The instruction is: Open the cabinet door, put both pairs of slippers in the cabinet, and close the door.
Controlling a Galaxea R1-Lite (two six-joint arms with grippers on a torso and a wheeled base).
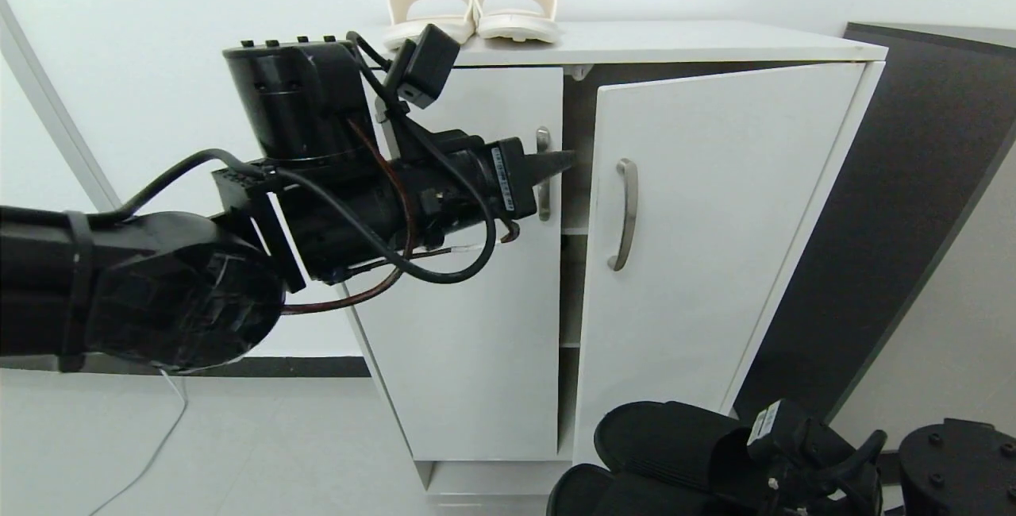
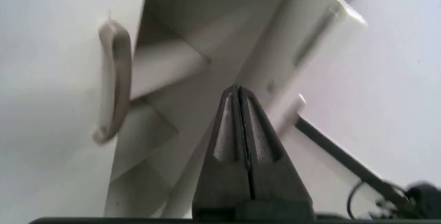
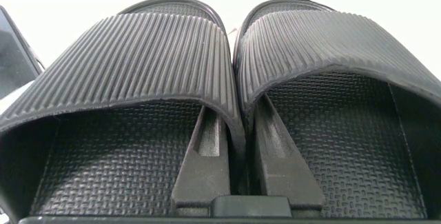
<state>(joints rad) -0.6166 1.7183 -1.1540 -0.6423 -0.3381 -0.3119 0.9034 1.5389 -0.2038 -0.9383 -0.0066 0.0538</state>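
The black slippers point(image 1: 667, 440) are cut off at the near edge of the head view. The inside of the cabinet point(image 1: 714, 44) is mostly hidden, with only a dark slit and some shelf edges showing between the doors. The right gripper point(image 3: 236, 110) pinches the pair's adjoining inner walls, one finger inside each slipper, low and near in front of the right door point(image 1: 714, 222), which stands slightly ajar. The left gripper point(image 1: 565, 159), fingers pressed together on nothing, points into the slit just beside the left door's handle point(image 1: 544, 210) (its arm covers part of the left door point(image 1: 468, 341)). A cream pair point(image 1: 472, 12) sits on the cabinet top, towards the left. The floor point(image 1: 238, 444) is grey and the wall point(image 1: 159, 24) white, with a dark panel point(image 1: 913, 182) at right.
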